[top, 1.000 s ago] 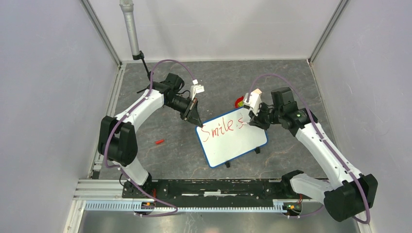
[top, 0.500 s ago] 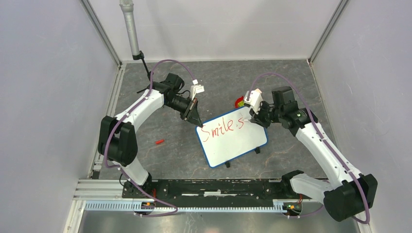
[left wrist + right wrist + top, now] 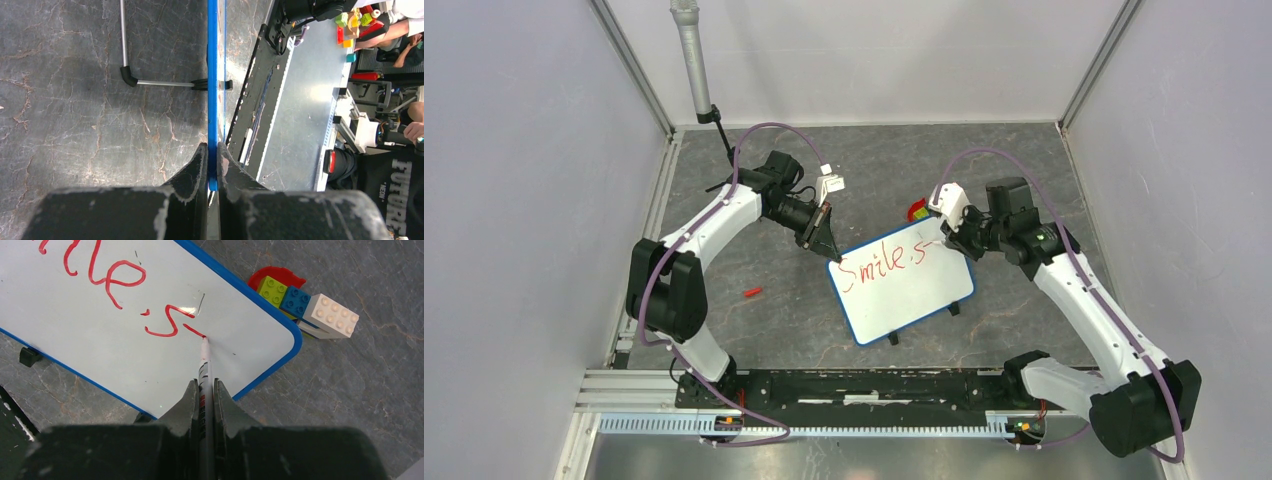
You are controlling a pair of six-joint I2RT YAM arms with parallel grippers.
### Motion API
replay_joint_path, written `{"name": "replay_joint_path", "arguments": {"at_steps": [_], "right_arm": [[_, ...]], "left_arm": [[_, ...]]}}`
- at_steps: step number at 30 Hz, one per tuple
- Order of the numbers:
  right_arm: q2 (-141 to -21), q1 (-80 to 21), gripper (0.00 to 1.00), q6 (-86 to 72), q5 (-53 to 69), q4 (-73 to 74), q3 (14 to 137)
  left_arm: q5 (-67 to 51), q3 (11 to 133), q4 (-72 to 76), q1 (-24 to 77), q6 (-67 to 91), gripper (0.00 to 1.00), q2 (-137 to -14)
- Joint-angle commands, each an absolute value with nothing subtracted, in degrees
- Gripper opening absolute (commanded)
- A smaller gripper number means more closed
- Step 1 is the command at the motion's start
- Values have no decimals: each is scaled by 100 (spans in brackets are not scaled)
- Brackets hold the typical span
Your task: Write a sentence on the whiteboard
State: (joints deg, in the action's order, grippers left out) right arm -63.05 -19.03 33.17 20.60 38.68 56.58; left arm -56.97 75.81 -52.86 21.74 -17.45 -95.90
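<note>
My top camera sits high behind the arm bases and looks down and forward over the whole table. My left wrist view sits close at the whiteboard's far left corner, looking edge-on along it toward the near rail. My right wrist view looks closely down the marker at the far right corner. All three share the whiteboard.

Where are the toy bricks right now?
In the right wrist view, the toy bricks sit on the table at upper right, just outside the rounded blue corner of the whiteboard, up and right of the marker tip.
</note>
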Motion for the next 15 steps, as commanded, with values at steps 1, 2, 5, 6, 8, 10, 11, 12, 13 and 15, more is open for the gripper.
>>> {"name": "replay_joint_path", "arguments": {"at_steps": [1, 2, 5, 6, 8, 10, 11, 12, 13, 15], "right_arm": [[-6220, -1863, 0, 3424, 2015, 3775, 5828], [-6195, -1858, 0, 3426, 2113, 3798, 5866], [-6157, -1859, 0, 3443, 2496, 3915, 6031], [-6168, -1863, 0, 3457, 2632, 3951, 6092], [-6190, -1863, 0, 3437, 2717, 3939, 6137], [-6230, -1859, 0, 3401, 2738, 3872, 6154], [-6249, -1863, 0, 3387, 2698, 3823, 6154], [-6270, -1864, 0, 3361, 2647, 3755, 6151], [-6295, -1863, 0, 3339, 2557, 3701, 6141], [-6335, -1863, 0, 3294, 2421, 3594, 6117]], "left_arm": [[-5774, 7699, -5320, 2190, -2002, 2, -9566], [-5783, 7699, -5318, 2196, -2004, 2, -9563], [-5783, 7709, -5318, 2194, -1995, 2, -9564], [-5783, 7721, -5317, 2194, -1997, 3, -9568], [-5792, 7722, -5317, 2191, -1991, 2, -9579], [-5792, 7717, -5317, 2193, -1991, 2, -9585], [-5792, 7718, -5317, 2190, -1996, 2, -9585], [-5792, 7719, -5315, 2190, -1995, 3, -9580], [-5792, 7717, -5317, 2190, -1995, 3, -9574], [-5785, 7721, -5323, 2194, -2003, 2, -9577]]}}
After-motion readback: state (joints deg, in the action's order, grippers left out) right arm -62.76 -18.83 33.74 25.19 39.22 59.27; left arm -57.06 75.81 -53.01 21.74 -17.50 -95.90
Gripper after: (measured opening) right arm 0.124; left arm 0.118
